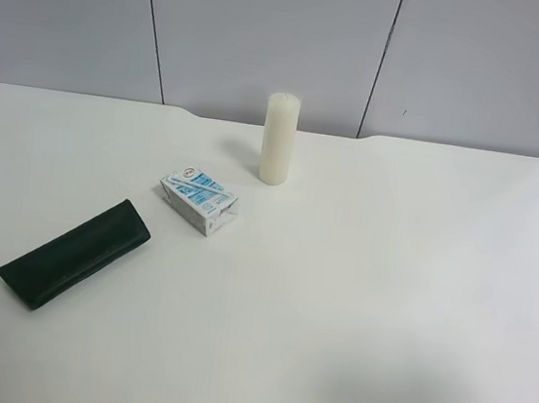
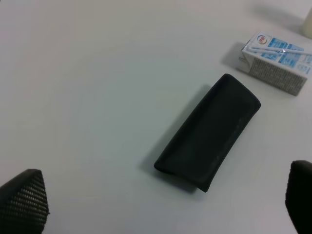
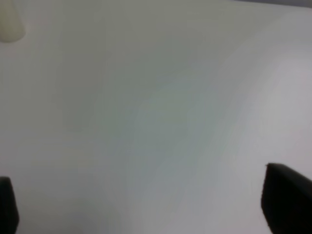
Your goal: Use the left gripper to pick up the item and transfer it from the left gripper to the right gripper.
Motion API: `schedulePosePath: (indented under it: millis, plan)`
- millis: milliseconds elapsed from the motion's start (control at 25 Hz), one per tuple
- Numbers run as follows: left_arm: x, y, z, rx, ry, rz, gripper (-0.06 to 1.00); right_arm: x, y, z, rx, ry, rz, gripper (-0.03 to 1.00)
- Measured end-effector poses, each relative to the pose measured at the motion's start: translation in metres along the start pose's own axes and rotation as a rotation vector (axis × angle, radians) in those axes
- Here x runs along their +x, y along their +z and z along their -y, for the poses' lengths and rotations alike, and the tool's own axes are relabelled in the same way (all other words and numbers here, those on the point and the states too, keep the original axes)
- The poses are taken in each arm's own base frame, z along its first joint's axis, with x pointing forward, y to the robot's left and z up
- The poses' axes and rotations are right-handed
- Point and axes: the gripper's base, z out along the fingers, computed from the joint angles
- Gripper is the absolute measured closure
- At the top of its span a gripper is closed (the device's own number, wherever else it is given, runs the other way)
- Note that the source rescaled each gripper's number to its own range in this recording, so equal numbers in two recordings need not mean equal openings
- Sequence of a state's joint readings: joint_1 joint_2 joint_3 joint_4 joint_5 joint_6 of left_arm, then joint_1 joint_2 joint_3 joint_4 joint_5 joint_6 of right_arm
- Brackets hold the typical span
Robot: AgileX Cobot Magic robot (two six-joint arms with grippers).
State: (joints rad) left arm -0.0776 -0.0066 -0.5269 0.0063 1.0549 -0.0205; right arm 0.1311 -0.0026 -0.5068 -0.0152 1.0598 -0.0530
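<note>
The item, a flat very dark green pouch (image 1: 73, 252), lies slantwise on the white table (image 1: 365, 302) at the exterior high view's left. In the left wrist view the pouch (image 2: 208, 132) lies ahead of my left gripper (image 2: 161, 207), whose two fingertips stand wide apart at the frame's edges; it is open, holds nothing and is clear of the pouch. My right gripper (image 3: 146, 204) is open too, over bare table with nothing between its fingers. Neither arm shows in the exterior high view.
A small blue-white carton (image 1: 199, 202) lies just beyond the pouch's far end, also visible in the left wrist view as the carton (image 2: 276, 61). A white pillar candle (image 1: 278, 139) stands upright behind it; the candle (image 3: 9, 24) shows blurred in the right wrist view.
</note>
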Motion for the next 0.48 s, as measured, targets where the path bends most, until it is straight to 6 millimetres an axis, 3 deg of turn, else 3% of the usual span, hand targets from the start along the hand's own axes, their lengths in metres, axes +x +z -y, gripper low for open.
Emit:
schedulePosePath:
  millis: [480]
  plan:
    - [-0.0004,0.0,0.0,0.0,0.0,0.004,-0.05,0.0,0.0,0.0,0.0,0.0,0.0,-0.03]
